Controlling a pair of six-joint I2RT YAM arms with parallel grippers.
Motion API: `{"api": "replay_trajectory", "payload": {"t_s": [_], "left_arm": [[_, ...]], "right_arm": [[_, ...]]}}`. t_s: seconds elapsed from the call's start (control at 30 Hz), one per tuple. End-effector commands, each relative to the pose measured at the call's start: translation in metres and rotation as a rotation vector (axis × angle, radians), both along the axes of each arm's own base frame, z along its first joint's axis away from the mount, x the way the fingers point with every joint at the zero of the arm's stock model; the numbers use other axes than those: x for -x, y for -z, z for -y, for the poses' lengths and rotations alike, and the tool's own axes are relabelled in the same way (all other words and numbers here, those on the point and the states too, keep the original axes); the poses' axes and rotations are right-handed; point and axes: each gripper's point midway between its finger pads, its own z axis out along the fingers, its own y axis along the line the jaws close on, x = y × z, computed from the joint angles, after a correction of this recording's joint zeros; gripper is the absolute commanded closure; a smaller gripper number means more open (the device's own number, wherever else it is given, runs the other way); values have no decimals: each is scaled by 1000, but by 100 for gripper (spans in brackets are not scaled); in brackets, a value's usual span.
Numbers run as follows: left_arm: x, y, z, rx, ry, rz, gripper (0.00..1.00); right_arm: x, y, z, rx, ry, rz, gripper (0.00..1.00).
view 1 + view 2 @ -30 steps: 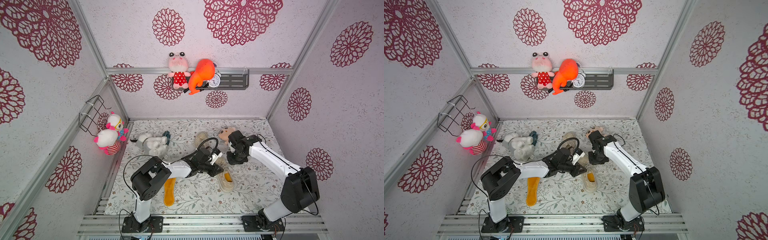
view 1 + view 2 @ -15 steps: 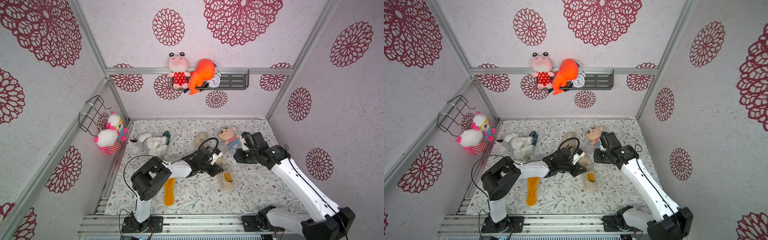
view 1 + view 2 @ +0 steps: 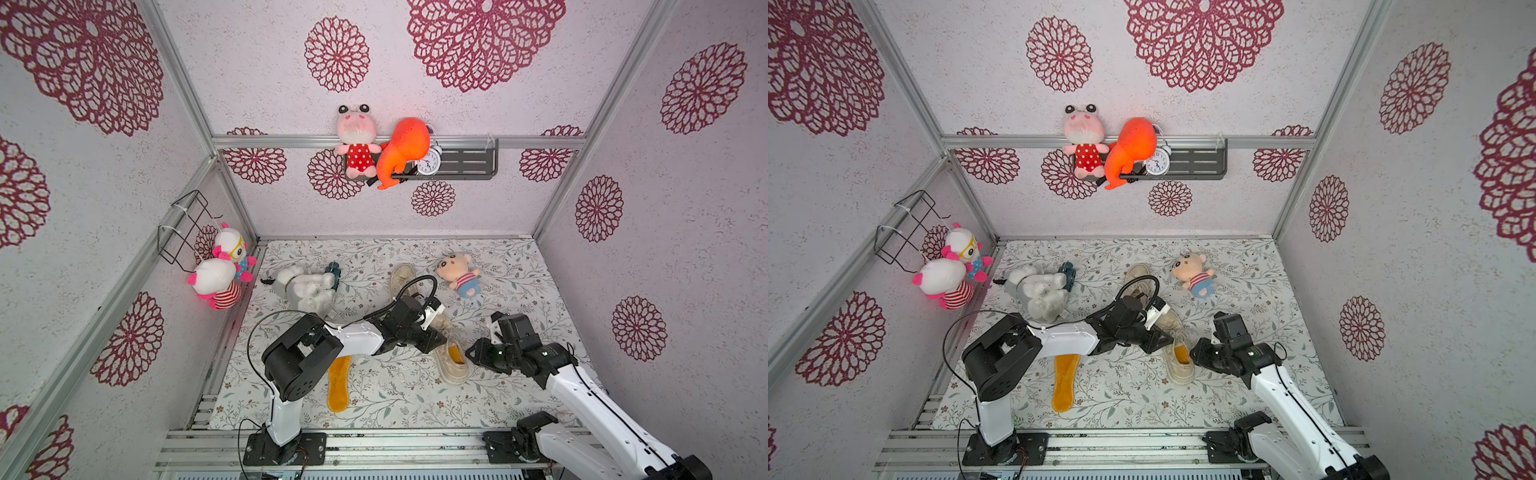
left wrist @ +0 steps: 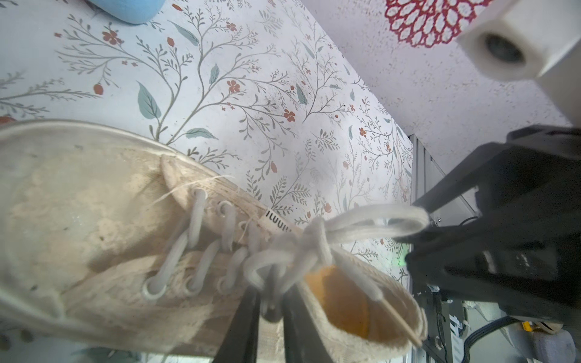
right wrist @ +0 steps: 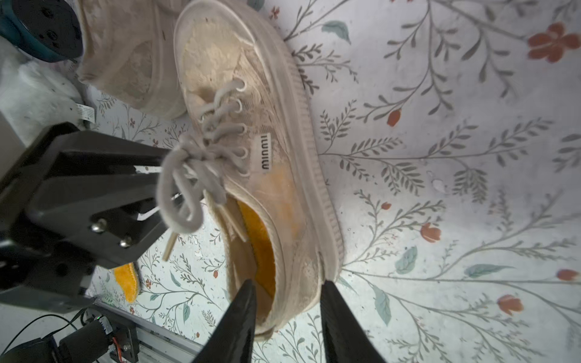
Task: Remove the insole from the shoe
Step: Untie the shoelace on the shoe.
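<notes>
Lying flat on mat (image 3: 395, 399), left side: loose insole (image 3: 338, 386), orange. Next, left gripper (image 4: 271, 301), narrow, pinching shoe (image 3: 451, 365) edge by laces (image 4: 314, 239). Shoe sits upright mid-mat, toe to back wall. Insole (image 3: 456, 356) inside shoe, orange bit showing at heel hole. Right gripper (image 5: 287, 286) at heel, fingers (image 5: 242, 314) apart, one over hole, one outside heel wall. Touching or not, cannot tell.
</notes>
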Motion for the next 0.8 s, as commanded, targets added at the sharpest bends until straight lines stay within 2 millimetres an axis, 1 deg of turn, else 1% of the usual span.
{"api": "replay_trajectory", "payload": {"t_s": [0.0, 0.1, 0.2, 0.3, 0.33, 0.43, 0.47, 0.53, 0.57, 0.67, 0.77], "left_arm": [[-1, 6, 3, -19, -5, -1, 81], [-2, 6, 3, -18, -7, -2, 81], [-2, 8, 3, -23, -8, -5, 81], [-2, 10, 2, -30, -12, -10, 81], [-2, 11, 2, -33, -14, -12, 81], [-2, 10, 1, -32, -18, -12, 81], [-2, 10, 1, -33, -19, -10, 81], [-3, 10, 2, -31, -19, -10, 81], [-3, 9, 3, -29, -18, -9, 81], [-5, 6, 4, -24, -19, -4, 81], [-5, 5, 6, -21, -17, -2, 81]], "right_arm": [[-17, -29, -18, -142, -16, 149, 62], [-16, -19, -16, -108, -58, 183, 62], [-18, -16, -8, -14, -106, 247, 62], [-25, -27, -1, 59, -135, 330, 62], [-28, -33, -2, 56, -138, 368, 62], [-37, -54, 7, 62, -78, 492, 62], [-38, -60, 9, 63, -63, 538, 63], [-36, -64, 10, 52, -68, 599, 65], [-33, -63, 8, 38, -80, 615, 66], [-24, -51, 3, 8, -110, 584, 67], [-22, -40, -2, -39, -101, 536, 67]]}}
